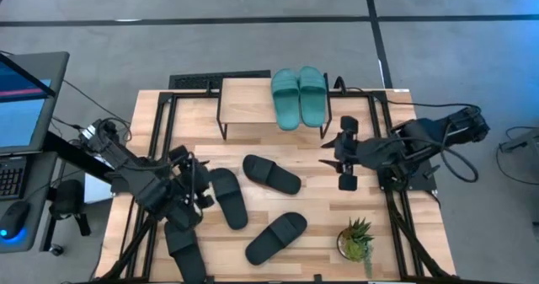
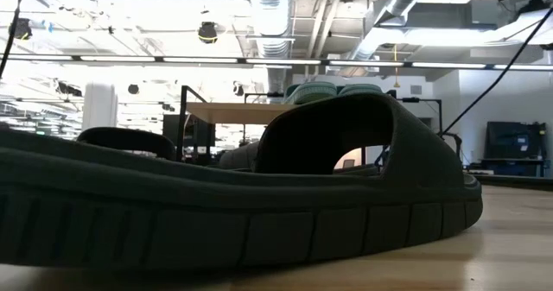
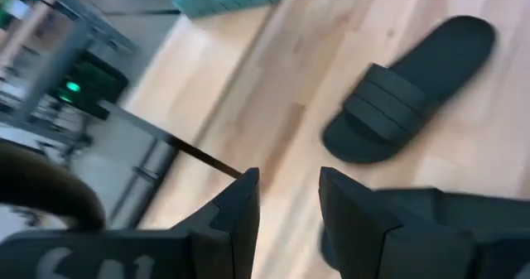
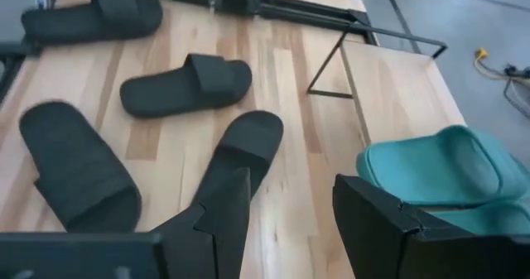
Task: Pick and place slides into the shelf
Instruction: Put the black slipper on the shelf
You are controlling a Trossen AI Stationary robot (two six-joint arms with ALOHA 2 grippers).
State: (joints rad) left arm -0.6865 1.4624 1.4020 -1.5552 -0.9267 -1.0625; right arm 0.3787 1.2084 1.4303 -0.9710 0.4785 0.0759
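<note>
Two teal slides side by side on the right end of the shelf; four black slides loose on the tabletop in front of it. Left gripper raised at the left, just beside one black slide, fingers parted around nothing. Right gripper right of the shelf, fingers part open, empty.

Two teal-green slides lie side by side, soles down, on the right part of the shelf, a low light-wood rack on thin black legs, just beyond the right arm's open jaws. Three black slides lie scattered on the counter between the two pairs of jaws. A fourth black slide lies beside and partly under the left arm's jaws.
</note>
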